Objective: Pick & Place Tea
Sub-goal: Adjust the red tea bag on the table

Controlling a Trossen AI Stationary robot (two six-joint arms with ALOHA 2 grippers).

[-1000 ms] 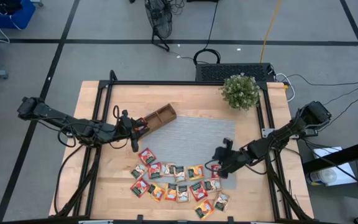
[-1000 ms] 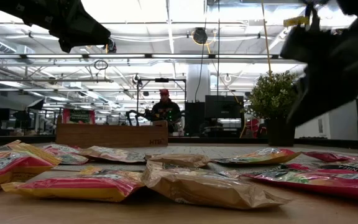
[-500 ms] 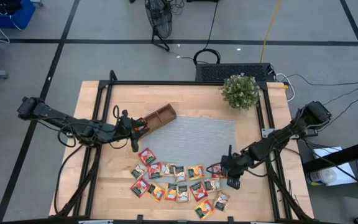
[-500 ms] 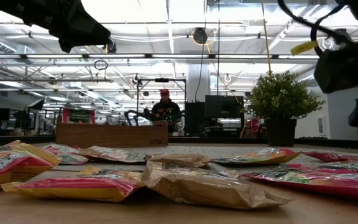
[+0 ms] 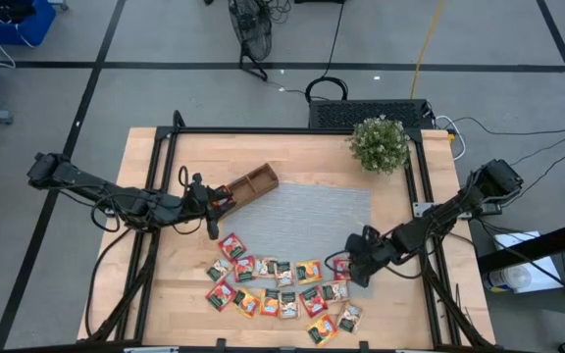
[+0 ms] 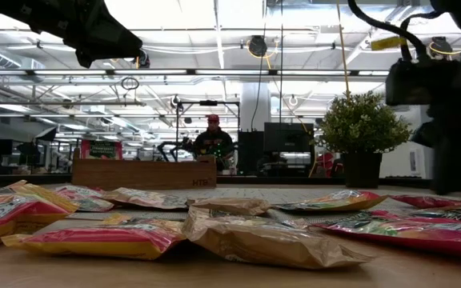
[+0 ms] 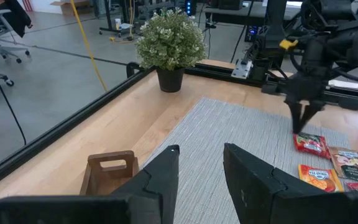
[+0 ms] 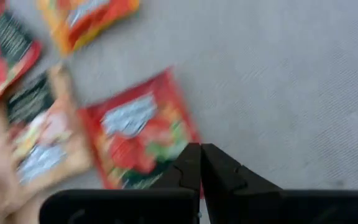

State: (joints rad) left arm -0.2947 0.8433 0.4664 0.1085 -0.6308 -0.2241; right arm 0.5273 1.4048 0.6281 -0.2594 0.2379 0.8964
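Sachets lie spread in a loose cluster on the table and along the near edge of the mat, flat and mostly apart, which leaves single pieces reachable. Right gripper hangs over a red sachet at the cluster's right end on the mat, fingers clenched tip to tip and holding nothing; it must release before a pick. Left gripper waits at the mat's far left corner beside the tray, fingers parted and empty, judged ready to receive or steady the tray. A red sachet is in the tray.
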